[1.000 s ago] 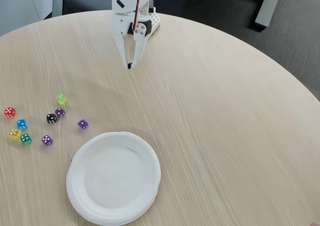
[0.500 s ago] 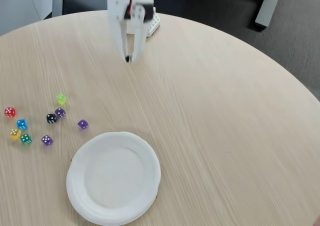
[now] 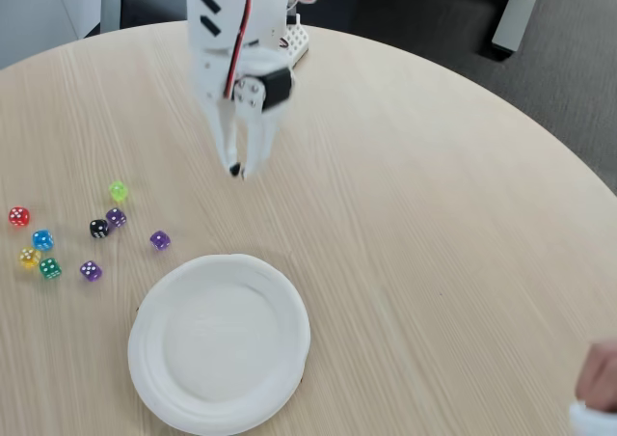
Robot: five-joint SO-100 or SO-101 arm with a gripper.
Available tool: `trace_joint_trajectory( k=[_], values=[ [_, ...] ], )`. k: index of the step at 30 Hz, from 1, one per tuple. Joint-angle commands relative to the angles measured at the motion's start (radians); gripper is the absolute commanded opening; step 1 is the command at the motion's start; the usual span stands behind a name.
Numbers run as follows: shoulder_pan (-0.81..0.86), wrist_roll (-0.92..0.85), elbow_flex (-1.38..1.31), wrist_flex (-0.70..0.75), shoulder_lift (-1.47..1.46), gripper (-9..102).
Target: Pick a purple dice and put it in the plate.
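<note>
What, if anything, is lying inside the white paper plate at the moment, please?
Nothing shows inside the paper plate; its white surface is bare, and all the dice, including the nearest purple die, lie outside its rim on the table. Whatever is under the plate is hidden.

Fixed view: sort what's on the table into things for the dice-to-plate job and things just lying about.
For the job:
- purple dice
- plate
- gripper

Lying about:
- black die
- green dice
- red die
- blue die
- yellow die
</note>
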Motion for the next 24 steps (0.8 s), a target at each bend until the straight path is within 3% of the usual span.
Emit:
trace_joint_trajectory(
  k=[1, 11, 24],
  values=[
    [0.060, 0.018, -0.132, 0.002, -0.054, 6],
    [0.255, 0.006, -0.259, 0.003, -0.215, 7],
    [0.374, 0.083, -0.247, 0.003, -0.528, 11]
  ],
)
